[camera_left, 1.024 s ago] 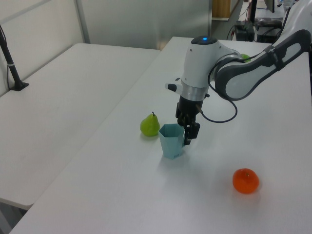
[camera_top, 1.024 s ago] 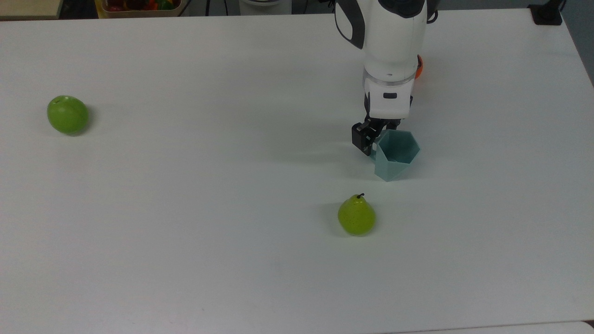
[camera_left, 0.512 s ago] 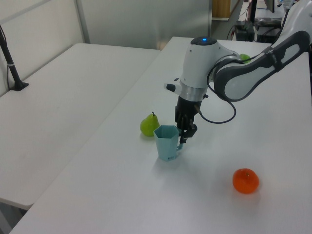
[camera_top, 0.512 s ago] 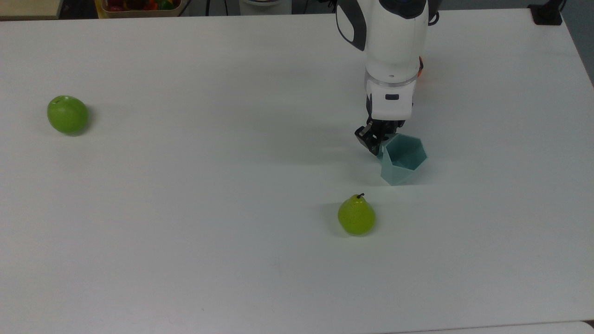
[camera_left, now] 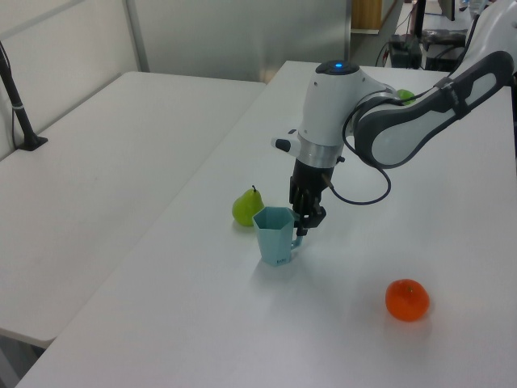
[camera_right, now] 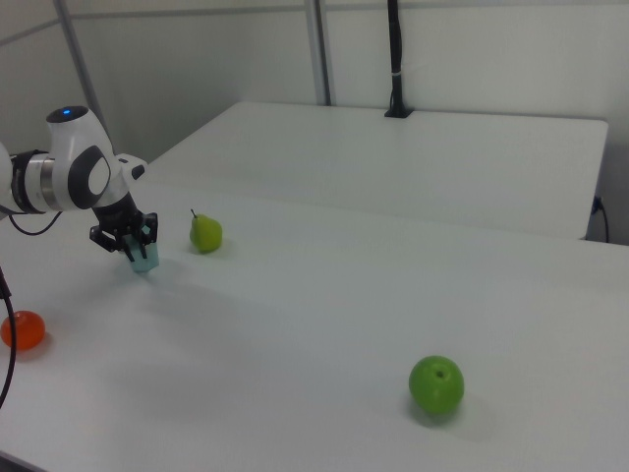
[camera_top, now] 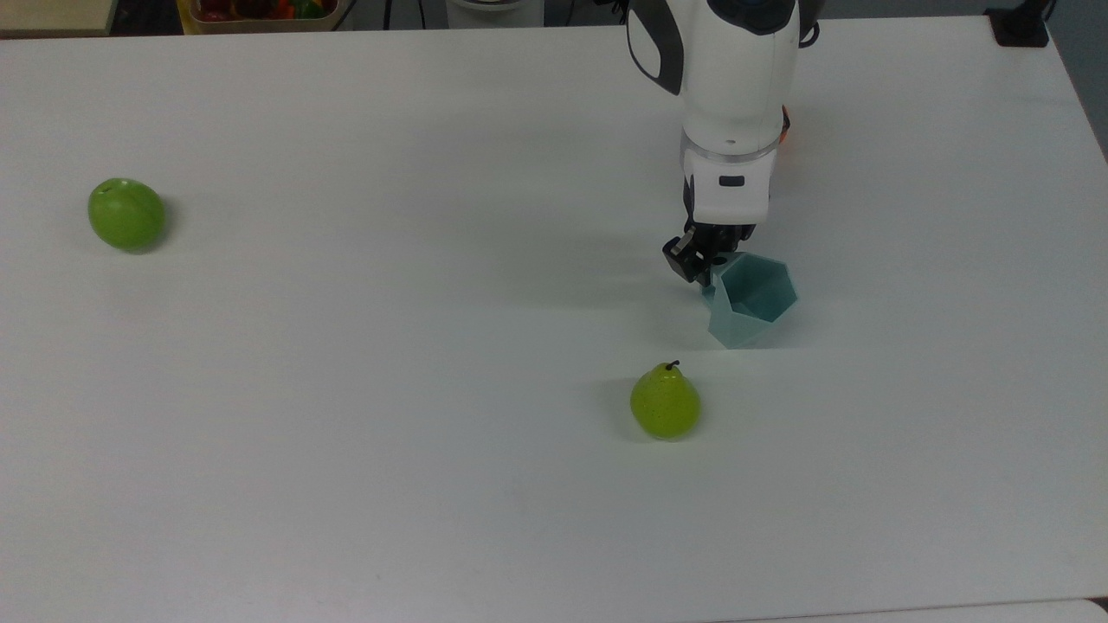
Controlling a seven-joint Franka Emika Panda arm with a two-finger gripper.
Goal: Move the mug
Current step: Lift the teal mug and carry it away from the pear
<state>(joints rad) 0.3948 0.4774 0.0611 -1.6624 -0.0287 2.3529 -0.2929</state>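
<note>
One mug (camera_top: 750, 303), fingers (camera_top: 695, 260) clamped on its handle side at ten o'clock; keep it level, clear of the pear (camera_top: 665, 405) at seven.

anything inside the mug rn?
In the top view the mug looks empty: bare teal inner walls, nothing in it. The hand grips its handle below the rim, partly hiding it. The very bottom is not visible.

You see even, bright overhead light; soft shadows fall on the white surface (camera_top: 346, 484) beside each object; no glare.
</note>
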